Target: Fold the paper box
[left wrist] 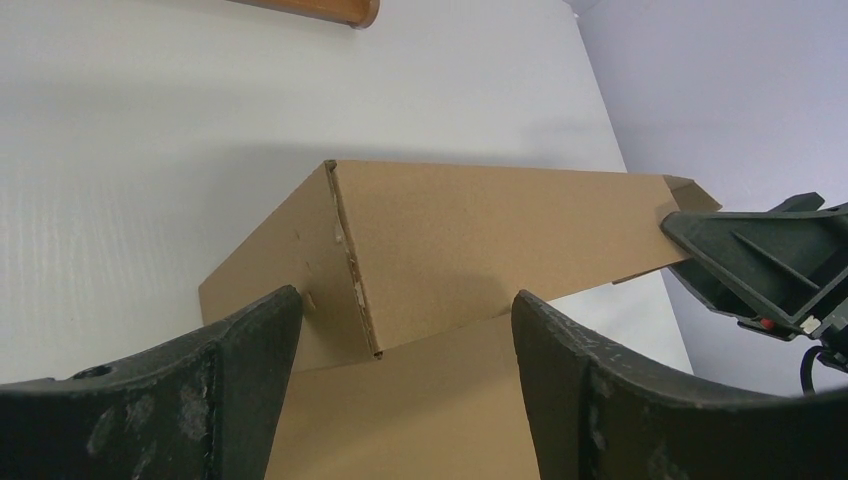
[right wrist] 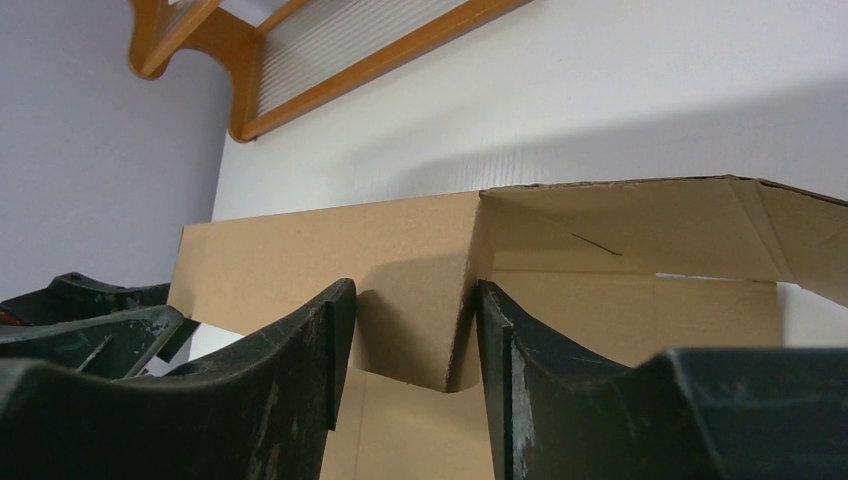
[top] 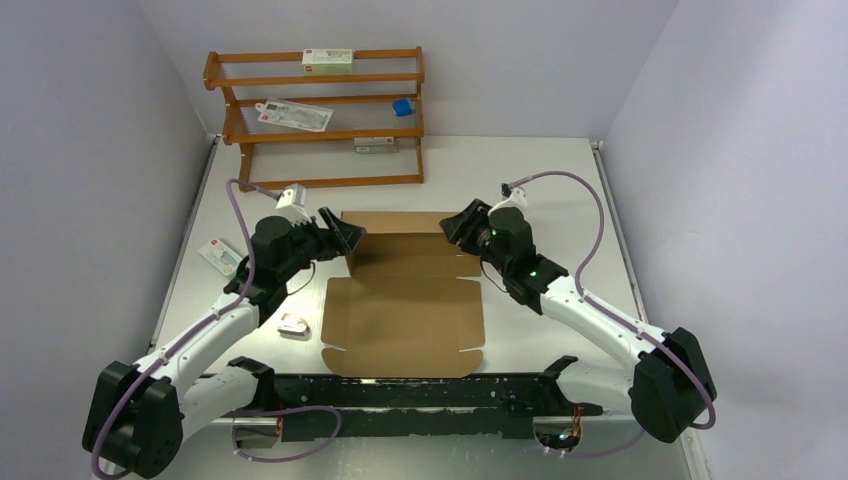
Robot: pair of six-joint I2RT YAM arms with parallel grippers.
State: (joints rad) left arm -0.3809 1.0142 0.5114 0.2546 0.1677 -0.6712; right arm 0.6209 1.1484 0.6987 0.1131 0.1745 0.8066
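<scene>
1. One brown corrugated sheet, the paper box (top: 405, 300), lies mid-counter between the two arms. Its near panel is flat, and its far panel stands raised as a wall with short end flaps turned at both corners.
2. Handling, by judgement: light, stiff across each panel, and willing to bend only at the scored creases. It will likely spring back if let go. The smooth faces may slip, and the thin edges and slit tabs would crush or tear under a hard pinch.
3. Best hold, I judge: both upper corners of the raised wall, close to the creases, one tool per end, so the wall does not twist.
4. Left tool (top: 350, 240): fingers wide apart at the wall's left corner, with the end flap in the gap. Contact is unclear.
5. Right tool (top: 455, 225): fingers apart, straddling the right corner. Whether the pads touch cardboard, I cannot tell.
6. Counter (top: 540, 180): a white carton (top: 220, 255) lies well left of the box, and a wooden rack (top: 315, 110) stands at the far edge.
</scene>
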